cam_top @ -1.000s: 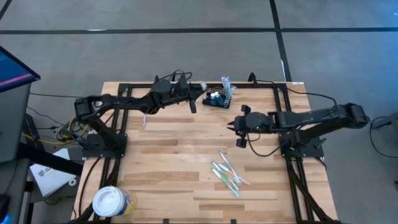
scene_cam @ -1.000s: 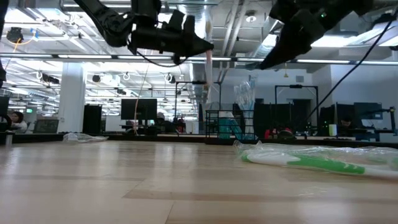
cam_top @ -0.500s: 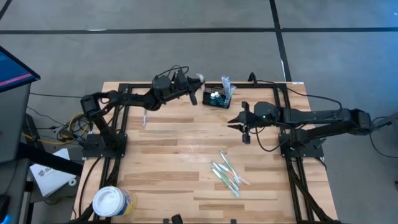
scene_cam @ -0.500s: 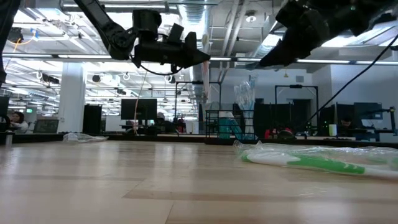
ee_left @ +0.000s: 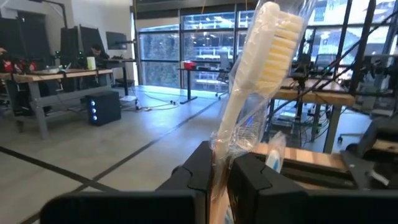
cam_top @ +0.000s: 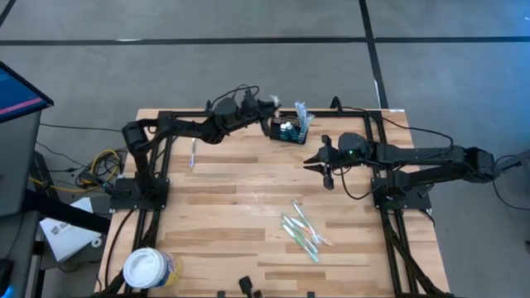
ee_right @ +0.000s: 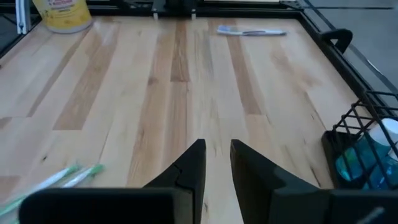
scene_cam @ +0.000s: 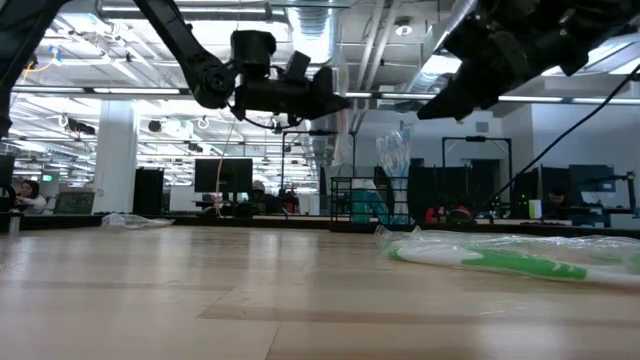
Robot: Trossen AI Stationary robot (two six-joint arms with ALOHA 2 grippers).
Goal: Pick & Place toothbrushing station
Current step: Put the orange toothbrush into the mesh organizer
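Bright, even overhead light, soft shadows, ceiling-lamp glare and blurred foreground in the low view.

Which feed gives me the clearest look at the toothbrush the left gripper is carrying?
The left wrist view: the wrapped toothbrush fills it, clamped upright in the left gripper. The high view shows only a pale speck beside the caddy; the low view a faint strip; the right wrist view nothing.

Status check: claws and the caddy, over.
Left claw shut on wrapped toothbrush, up beside caddy. Right claw empty, slightly open, above bare table near caddy. Nothing blocking.
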